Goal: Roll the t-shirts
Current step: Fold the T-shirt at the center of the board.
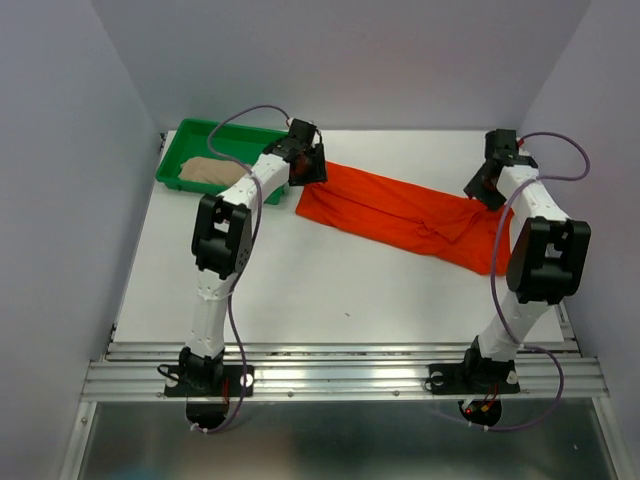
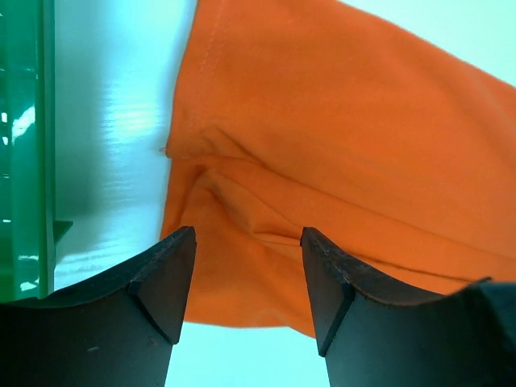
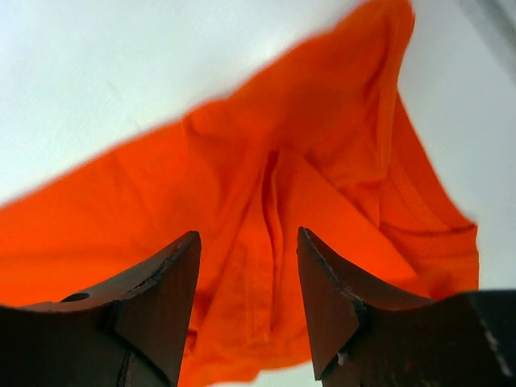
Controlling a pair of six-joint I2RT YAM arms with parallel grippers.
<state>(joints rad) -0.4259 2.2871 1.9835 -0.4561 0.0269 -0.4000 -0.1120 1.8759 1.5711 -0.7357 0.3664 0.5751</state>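
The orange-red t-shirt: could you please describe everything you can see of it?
The orange-red t-shirt is plain soft fabric with stitched hems and no print. It lies on the white table, gathered into a long creased band running diagonally from near the green tray toward the right. The left gripper and right gripper stand open over its two ends, neither gripping it.

The top camera looks down from behind the near edge over the whole table point(image 1: 300, 290), while each wrist camera sits close over one end of the orange-red t-shirt point(image 1: 400, 212) — shared by all three.
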